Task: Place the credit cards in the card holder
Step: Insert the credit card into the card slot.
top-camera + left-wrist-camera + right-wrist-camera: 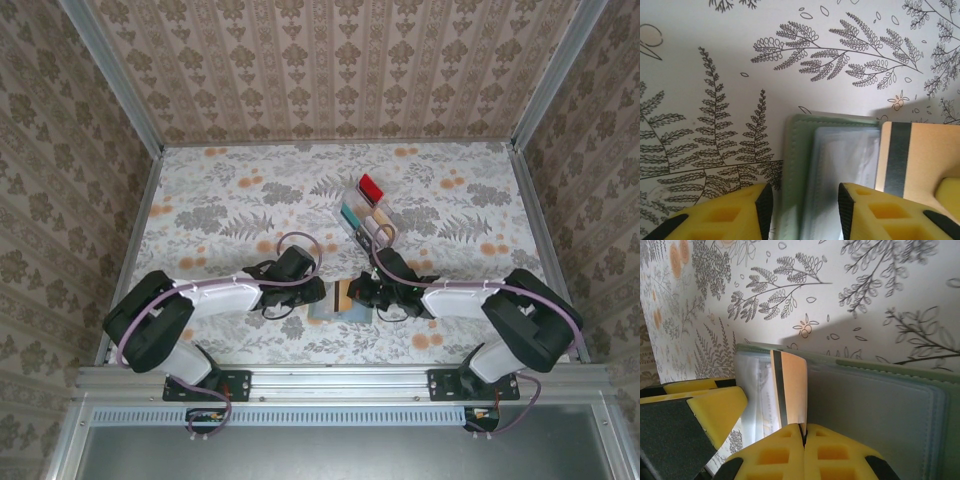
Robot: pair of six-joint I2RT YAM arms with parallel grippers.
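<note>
Fern-print table (230,210), lower centre: card holder (795,145); right gripper (804,432) pinches tan card (792,385); left gripper (805,205) straddles it, grip unclear. Risk: bowed card misses slot.

Top external view: taken from high behind the arm bases (205,383), angled down over the whole table (230,200).
Wrist views: taken close above the tabletop, from facing sides.
Shared by all three: card holder (792,165), tan card (930,150).
</note>
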